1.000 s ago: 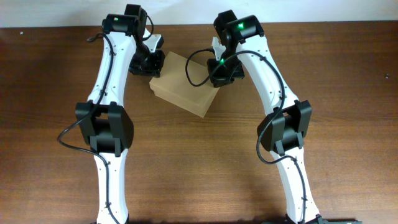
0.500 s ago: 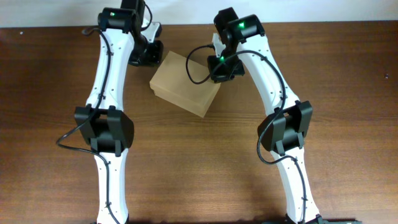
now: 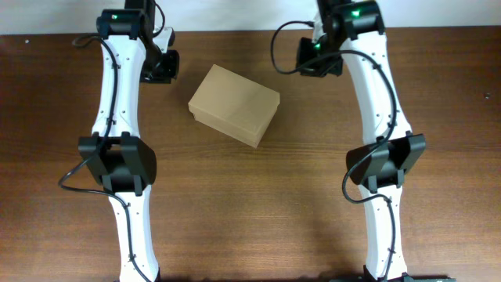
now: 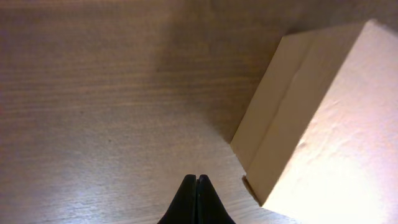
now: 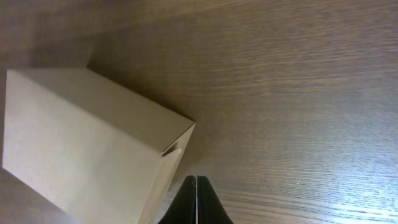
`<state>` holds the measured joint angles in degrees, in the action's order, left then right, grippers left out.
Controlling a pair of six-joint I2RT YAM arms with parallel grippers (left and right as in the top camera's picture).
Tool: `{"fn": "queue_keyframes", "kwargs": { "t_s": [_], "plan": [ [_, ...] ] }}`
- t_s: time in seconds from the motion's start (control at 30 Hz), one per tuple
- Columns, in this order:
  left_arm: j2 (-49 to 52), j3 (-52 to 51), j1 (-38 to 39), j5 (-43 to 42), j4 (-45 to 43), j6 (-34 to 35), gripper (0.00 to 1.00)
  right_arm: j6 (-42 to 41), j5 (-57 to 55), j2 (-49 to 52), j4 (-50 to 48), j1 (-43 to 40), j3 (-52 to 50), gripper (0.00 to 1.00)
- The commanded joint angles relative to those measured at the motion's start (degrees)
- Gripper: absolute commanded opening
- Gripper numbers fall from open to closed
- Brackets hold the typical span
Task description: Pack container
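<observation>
The container [image 3: 234,105] is a tan cardboard box with its lid closed, lying at an angle on the wooden table between the arms. It also shows in the left wrist view [image 4: 323,118] and in the right wrist view [image 5: 87,143]. My left gripper [image 3: 162,69] is shut and empty, to the left of the box and apart from it; its fingertips [image 4: 196,182] are pressed together. My right gripper [image 3: 317,64] is shut and empty, up and to the right of the box; its fingertips [image 5: 196,180] are together.
The brown wooden table [image 3: 250,204] shows no other objects. The far table edge and a pale wall [image 3: 235,14] run along the top, just behind both grippers.
Both grippers have drawn back from the box: the left moved to the left, the right moved up and to the right. The box lies in the same place.
</observation>
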<state>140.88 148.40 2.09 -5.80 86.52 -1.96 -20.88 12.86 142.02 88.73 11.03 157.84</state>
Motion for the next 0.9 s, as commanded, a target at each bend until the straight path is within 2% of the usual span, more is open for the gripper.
{"fn": "queue_keyframes", "kwargs": {
  "t_s": [0.0, 0.43, 0.6, 0.87],
  "plan": [
    [-2.08, -4.44, 0.24, 1.14, -0.59, -0.28, 0.02, -2.36, -0.90, -1.40, -0.11, -0.31, 0.85, 0.04],
    [-2.05, -20.24, 3.37, -6.93, -7.69, -0.26, 0.02, -2.34, -1.16, -1.40, -0.31, -0.28, 0.85, 0.04],
    [-2.05, -21.07, 7.06, -11.19, -8.00, -0.09, 0.02, -2.34, -1.27, -1.40, -0.50, -0.28, 0.85, 0.04],
    [-2.08, -21.07, 13.22, -9.27, -6.16, 2.78, 0.02, -2.08, -3.74, -1.07, 0.59, -0.37, -0.57, 0.04]
  ]
}}
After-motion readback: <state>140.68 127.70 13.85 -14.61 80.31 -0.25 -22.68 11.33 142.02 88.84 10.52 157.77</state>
